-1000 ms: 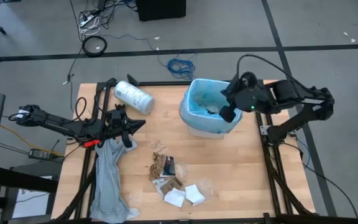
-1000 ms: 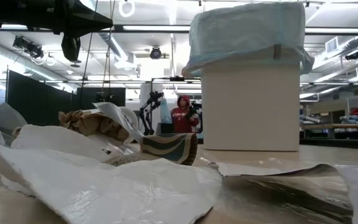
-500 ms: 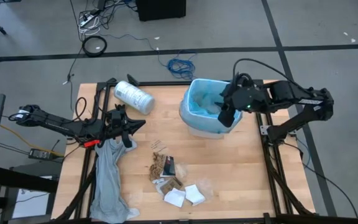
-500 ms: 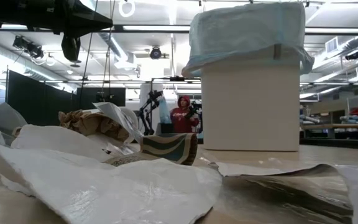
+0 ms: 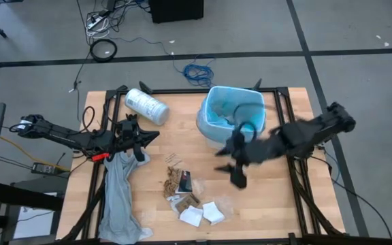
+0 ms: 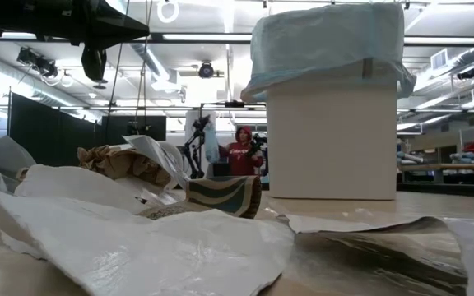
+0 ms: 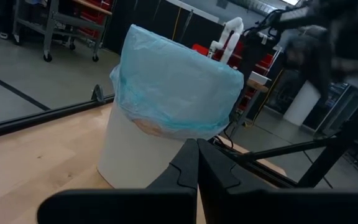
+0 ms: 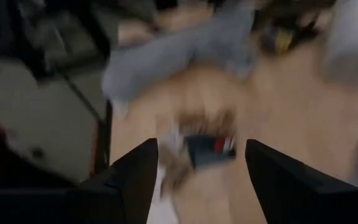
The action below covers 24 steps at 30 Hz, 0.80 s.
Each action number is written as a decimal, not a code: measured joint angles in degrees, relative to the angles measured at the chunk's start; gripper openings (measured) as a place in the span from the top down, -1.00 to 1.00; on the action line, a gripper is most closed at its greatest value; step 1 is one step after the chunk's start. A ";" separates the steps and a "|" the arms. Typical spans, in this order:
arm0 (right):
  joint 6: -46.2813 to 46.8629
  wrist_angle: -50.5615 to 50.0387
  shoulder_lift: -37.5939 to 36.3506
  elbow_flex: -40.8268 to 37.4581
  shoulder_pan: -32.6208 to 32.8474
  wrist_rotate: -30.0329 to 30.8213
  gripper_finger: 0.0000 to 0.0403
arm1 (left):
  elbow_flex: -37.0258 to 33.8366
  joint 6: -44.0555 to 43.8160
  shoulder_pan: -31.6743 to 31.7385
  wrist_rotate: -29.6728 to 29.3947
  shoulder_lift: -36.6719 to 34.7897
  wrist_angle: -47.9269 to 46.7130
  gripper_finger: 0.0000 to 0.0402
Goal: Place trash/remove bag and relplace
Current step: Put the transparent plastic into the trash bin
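The right claw (image 5: 235, 165) hangs blurred over the bare middle of the wooden counter (image 5: 278, 197), between the white bin (image 5: 231, 139) and the scattered trash (image 5: 189, 197) — its two dark fingers (image 8: 129, 177) spread apart, nothing between them. The thin light-blue plastic liner bag (image 5: 233, 112) sits in the bin, folded over the rim. The trash lies near the counter's front edge: crumpled white papers, brown wrappers, a black-and-white packet (image 5: 183, 182). The left claw (image 5: 133, 139) rests at the counter's left side just above the limp grey cloth (image 5: 119, 197), its fingers (image 7: 194, 171) pressed together — nothing visibly caught between them. A white printed roll (image 5: 146, 105) lies at the back left.
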 joint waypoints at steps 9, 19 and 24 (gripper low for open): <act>15.34 -2.77 10.81 -9.14 9.72 -4.20 -0.24 | 0.02 0.00 0.00 0.00 0.01 -0.02 0.96; 24.87 15.55 18.90 -20.62 14.88 -3.73 -0.23 | 0.01 0.00 0.02 0.00 0.02 -0.04 0.96; 24.84 18.53 24.70 -21.91 14.61 -3.67 -0.25 | 0.02 0.00 0.01 0.00 0.01 -0.04 0.96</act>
